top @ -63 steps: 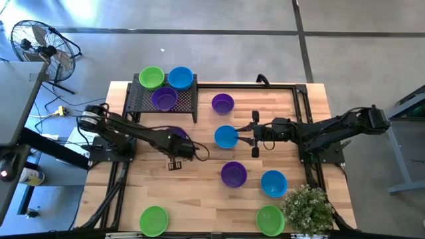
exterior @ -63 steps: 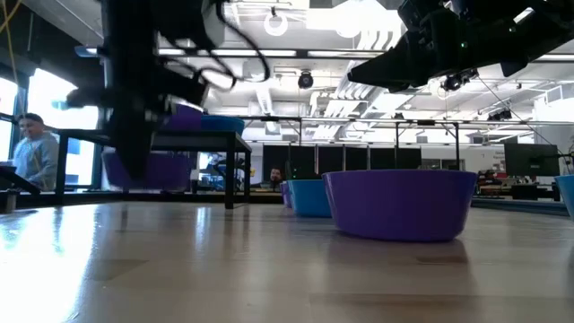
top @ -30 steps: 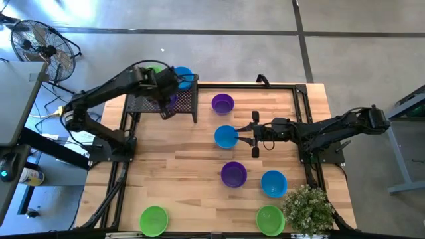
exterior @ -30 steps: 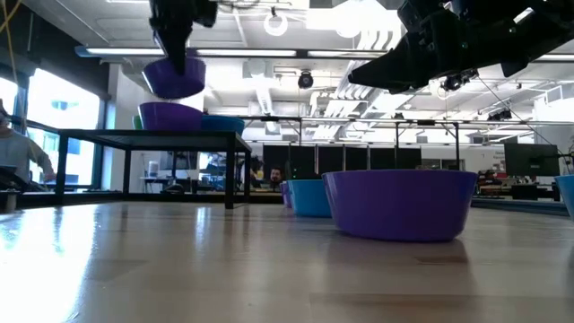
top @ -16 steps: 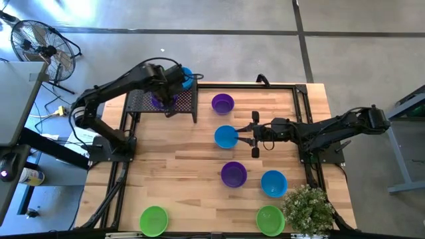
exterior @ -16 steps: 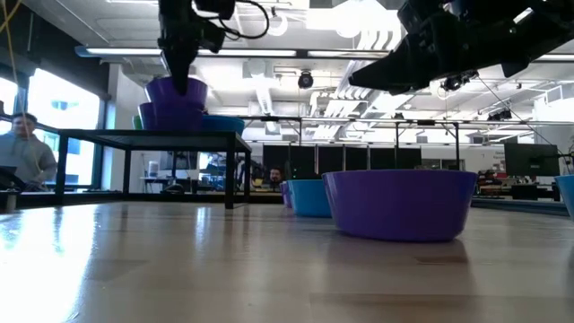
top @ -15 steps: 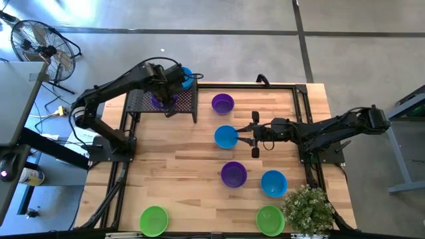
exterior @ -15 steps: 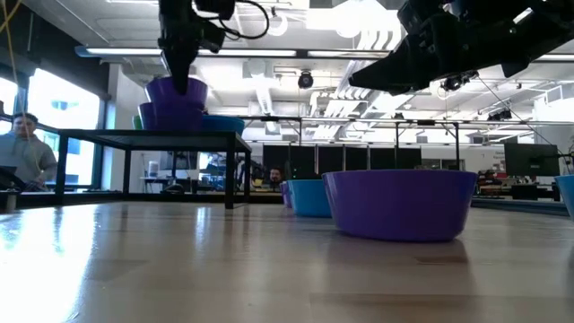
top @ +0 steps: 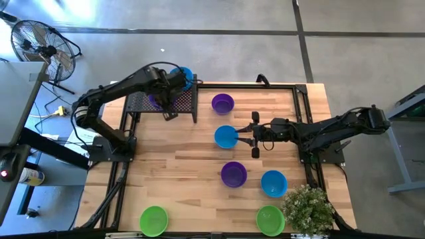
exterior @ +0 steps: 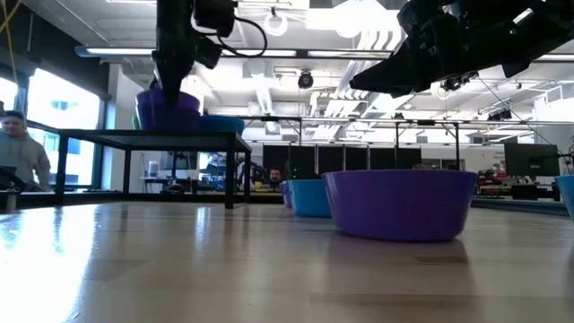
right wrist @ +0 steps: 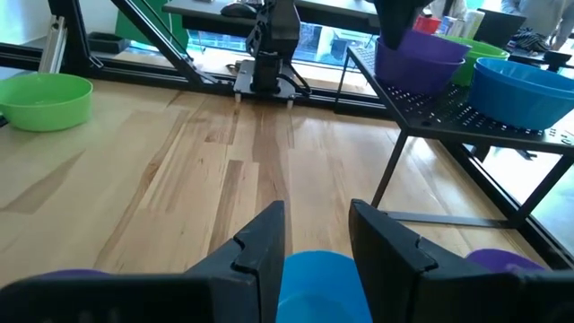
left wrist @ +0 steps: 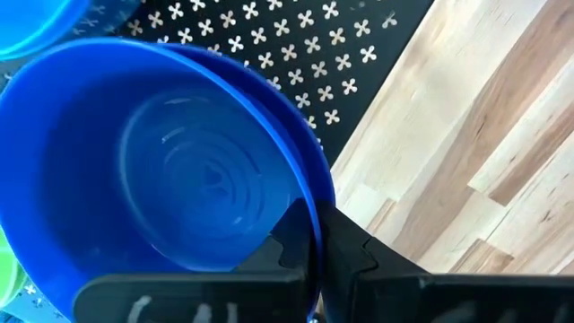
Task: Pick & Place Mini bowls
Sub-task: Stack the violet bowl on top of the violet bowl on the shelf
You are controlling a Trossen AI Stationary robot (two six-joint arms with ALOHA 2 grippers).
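The purple bowl (exterior: 168, 109) sits nested on a second purple bowl atop the black mesh rack (top: 161, 101), and my left gripper (left wrist: 309, 247) has its jaws closed tight on the near wall of that bowl, one finger inside the rim, one outside. Beside it on the rack stand a blue bowl (right wrist: 523, 88) and a green one. I judge the placement nearly done: the sound move is to let the bowl settle flat, open the jaws fully, then lift straight up so the rim is not dragged. Away from the rack, my right gripper (right wrist: 317, 235) holds its jaws apart, high above the right edge of the blue bowl (top: 226, 137) at the table's middle, not visibly clamped.
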